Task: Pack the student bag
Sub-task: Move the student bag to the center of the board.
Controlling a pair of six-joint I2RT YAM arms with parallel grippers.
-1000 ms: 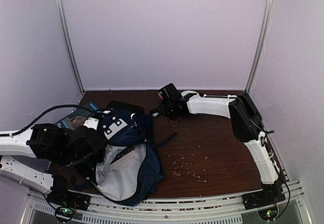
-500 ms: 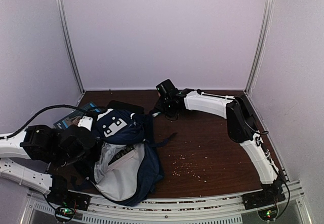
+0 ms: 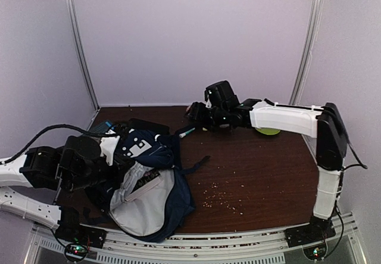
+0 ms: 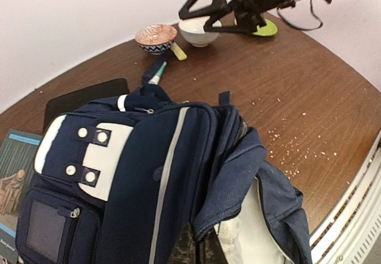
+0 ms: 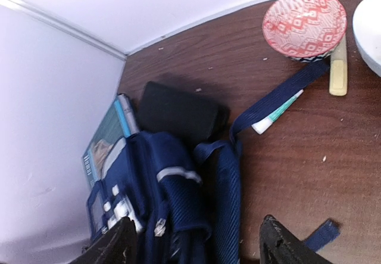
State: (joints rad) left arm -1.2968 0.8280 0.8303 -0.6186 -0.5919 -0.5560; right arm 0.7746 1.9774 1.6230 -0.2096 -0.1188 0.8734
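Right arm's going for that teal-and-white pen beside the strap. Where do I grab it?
Take the pen mid-barrel from straight above, jaws across its length: it lies flat on the table, with the bag strap close along one side.

Matt navy woven cloth of the student bag (image 4: 149,174); dark wood-grain tabletop (image 4: 309,97) with faint sheen; glossy glazed white bowl (image 4: 199,33).
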